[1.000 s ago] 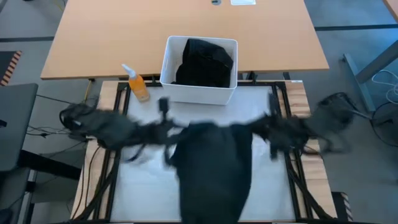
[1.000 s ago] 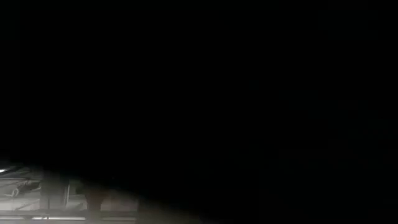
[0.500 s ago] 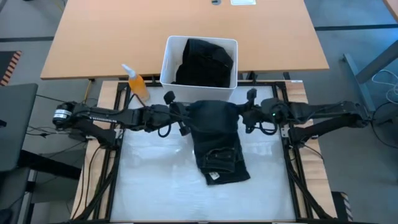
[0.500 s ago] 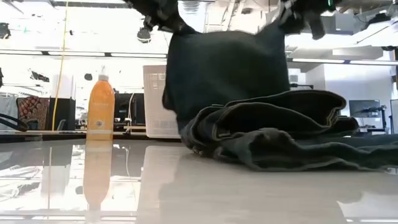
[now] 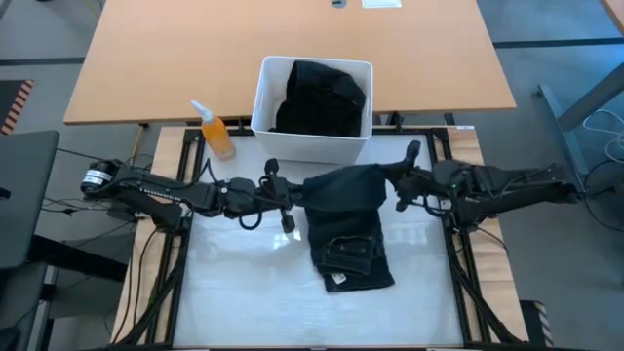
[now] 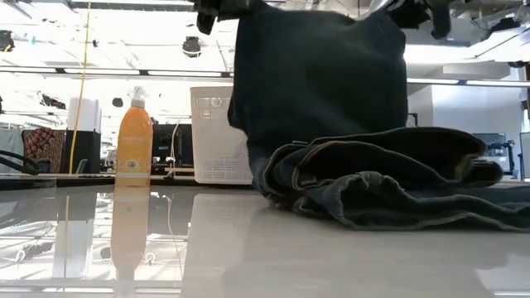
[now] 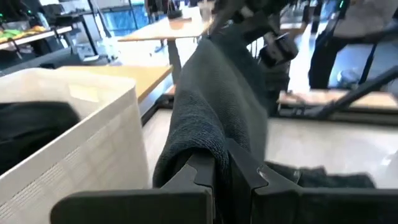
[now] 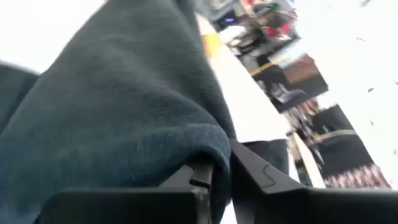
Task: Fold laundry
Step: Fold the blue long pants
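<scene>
Pale glossy surface (image 5: 244,283) is seen from above, a wooden desk (image 5: 175,58) lying beyond it at 12 o'clock. Dark navy trousers (image 5: 349,239) are placed at the centre, the lower part bunched on the surface, the upper edge lifted between the two arms. Left gripper (image 5: 292,195) is set at 9 o'clock of that edge, right gripper (image 5: 395,187) at 3 o'clock. White bin (image 5: 263,107) holding black clothing (image 5: 322,96) is noted at 12 o'clock of the trousers; orange spray bottle (image 5: 216,134) stands just beside the bin, at its 9 o'clock.

Low view: trousers (image 6: 373,186) are heaped on the surface, a flap hung upward from both arms. Bottle (image 6: 133,142) is seen upright at 9 o'clock, the bin (image 6: 217,136) behind the cloth.

Left wrist view: jaws are pressed tight on a fold of the trousers (image 7: 214,106); bin wall (image 7: 81,149) is close alongside.

Right wrist view: the trouser edge (image 8: 124,112) is draped over the jaws, cloth pinched between them with a slight gap.
</scene>
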Available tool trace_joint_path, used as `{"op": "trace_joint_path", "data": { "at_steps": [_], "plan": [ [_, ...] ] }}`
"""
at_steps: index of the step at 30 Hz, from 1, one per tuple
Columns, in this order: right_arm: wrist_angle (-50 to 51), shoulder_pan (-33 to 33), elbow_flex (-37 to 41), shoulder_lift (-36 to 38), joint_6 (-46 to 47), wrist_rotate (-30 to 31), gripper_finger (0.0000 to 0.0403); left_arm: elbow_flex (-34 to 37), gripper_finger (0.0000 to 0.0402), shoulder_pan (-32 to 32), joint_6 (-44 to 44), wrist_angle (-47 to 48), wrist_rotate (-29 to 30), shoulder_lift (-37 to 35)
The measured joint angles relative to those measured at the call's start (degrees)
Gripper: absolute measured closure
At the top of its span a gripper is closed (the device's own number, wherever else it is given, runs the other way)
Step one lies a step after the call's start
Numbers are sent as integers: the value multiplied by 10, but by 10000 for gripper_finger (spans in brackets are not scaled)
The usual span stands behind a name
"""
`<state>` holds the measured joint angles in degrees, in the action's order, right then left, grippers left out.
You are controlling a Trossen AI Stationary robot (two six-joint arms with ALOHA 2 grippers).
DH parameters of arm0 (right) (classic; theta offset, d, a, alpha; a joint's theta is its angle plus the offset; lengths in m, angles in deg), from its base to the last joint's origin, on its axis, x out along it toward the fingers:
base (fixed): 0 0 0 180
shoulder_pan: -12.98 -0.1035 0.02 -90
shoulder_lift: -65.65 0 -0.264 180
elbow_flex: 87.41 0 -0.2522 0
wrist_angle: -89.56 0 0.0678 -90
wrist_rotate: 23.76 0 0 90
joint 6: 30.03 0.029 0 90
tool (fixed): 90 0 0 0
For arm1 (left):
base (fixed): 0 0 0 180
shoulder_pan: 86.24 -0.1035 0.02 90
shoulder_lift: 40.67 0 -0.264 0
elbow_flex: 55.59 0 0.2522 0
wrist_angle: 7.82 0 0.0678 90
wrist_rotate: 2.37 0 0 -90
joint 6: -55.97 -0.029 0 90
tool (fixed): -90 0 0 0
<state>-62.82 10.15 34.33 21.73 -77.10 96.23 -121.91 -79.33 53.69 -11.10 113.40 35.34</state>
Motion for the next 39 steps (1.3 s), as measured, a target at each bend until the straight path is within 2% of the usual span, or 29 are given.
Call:
{"op": "trace_joint_path", "data": {
  "at_steps": [6, 9, 13, 15, 17, 21, 23, 25, 27, 31, 32, 34, 39],
  "plan": [
    [48, -4, 0, 23, 70, 19, 285, 13, 401, 1, 27, -19, 16, 0],
    [85, -13, 0, 41, 114, 61, 254, 27, 401, 1, 39, -42, 17, 1],
    [142, -29, -11, 66, 219, 80, 214, 48, 401, 1, 47, -81, 26, 1],
    [176, -43, -30, 69, 301, 79, 198, 55, 401, 1, 45, -101, 34, 1],
    [193, -62, -52, 69, 399, 37, 188, 57, 401, -1, 42, -115, 44, 1],
    [152, -117, -40, 56, 541, -164, 186, 58, 401, -7, 41, -124, 50, 1],
    [103, -166, 6, 25, 592, -189, 195, 58, 401, -9, 34, -133, 51, 1],
    [40, -214, 67, -18, 620, -151, 212, 58, 401, -9, 24, -135, 52, 1],
    [-52, -254, 117, -72, 634, -77, 243, 58, 401, -9, 21, -135, 59, 1],
    [-184, -317, 166, -134, 656, 56, 362, 58, 401, -9, 14, -135, 65, 1],
    [-199, -322, 175, -154, 665, 88, 380, 58, 401, -9, 15, -136, 65, 1],
    [-224, -325, 183, -201, 700, 135, 383, 58, 401, -10, 15, -139, 66, 1],
    [-308, -291, 182, -330, 754, 172, 385, 58, 401, -8, 15, -150, 65, 1]
  ]
}}
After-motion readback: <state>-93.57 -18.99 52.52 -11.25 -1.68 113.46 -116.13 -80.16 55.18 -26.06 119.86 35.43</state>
